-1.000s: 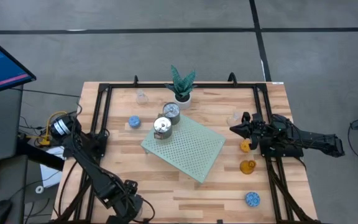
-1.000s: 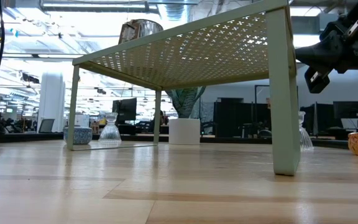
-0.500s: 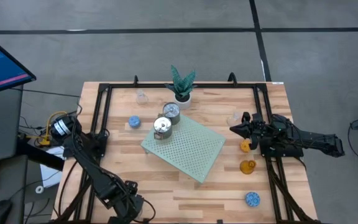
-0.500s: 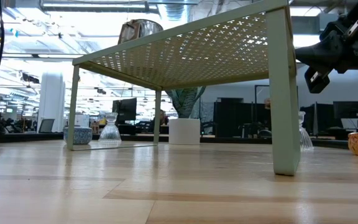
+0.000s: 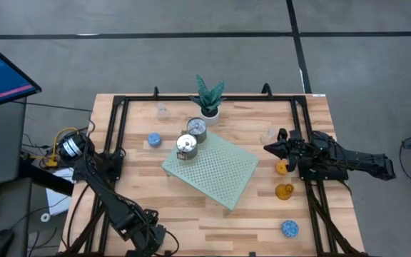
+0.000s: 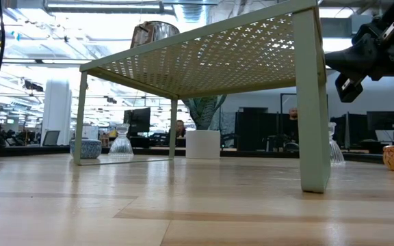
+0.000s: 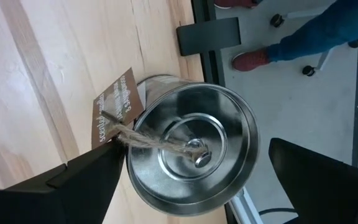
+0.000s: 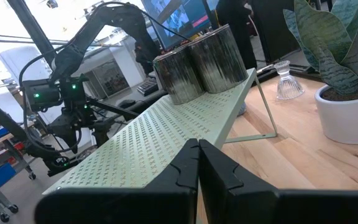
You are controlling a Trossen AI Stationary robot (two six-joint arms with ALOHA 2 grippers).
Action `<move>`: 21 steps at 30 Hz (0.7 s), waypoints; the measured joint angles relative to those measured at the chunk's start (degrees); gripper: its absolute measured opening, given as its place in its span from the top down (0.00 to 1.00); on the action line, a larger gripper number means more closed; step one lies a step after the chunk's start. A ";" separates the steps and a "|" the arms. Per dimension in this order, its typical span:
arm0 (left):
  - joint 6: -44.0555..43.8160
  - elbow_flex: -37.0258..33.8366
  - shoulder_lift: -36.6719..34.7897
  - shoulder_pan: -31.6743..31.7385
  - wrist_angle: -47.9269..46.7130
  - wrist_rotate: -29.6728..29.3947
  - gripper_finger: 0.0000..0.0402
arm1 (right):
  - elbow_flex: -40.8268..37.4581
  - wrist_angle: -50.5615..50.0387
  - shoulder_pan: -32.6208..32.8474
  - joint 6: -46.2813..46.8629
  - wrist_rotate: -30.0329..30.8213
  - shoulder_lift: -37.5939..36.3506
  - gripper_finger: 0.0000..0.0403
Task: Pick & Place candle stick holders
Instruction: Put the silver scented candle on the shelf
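Two silver holders [image 5: 190,138] on mat [image 5: 220,171], third [image 7: 191,149] mostly edge-hidden

Open-plan office or robotics lab: rows of dark monitors [image 6: 384,121] and desks beyond the wooden table [image 6: 183,205], ceiling strip lights [image 6: 19,60], grey concrete floor [image 5: 191,57], a lit screen [image 5: 2,68] beside the black-framed workbench, cabling [image 5: 56,146].

Overhead, table-level, perhaps two wrist close-ups

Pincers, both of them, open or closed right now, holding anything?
Left pincer: open around a silver holder, not clamped.
Right pincer: closed, holding nothing.
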 joint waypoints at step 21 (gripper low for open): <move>1.79 0.05 1.99 -1.02 -1.17 -1.26 0.00 | 0.02 0.00 0.02 0.01 0.00 0.02 1.00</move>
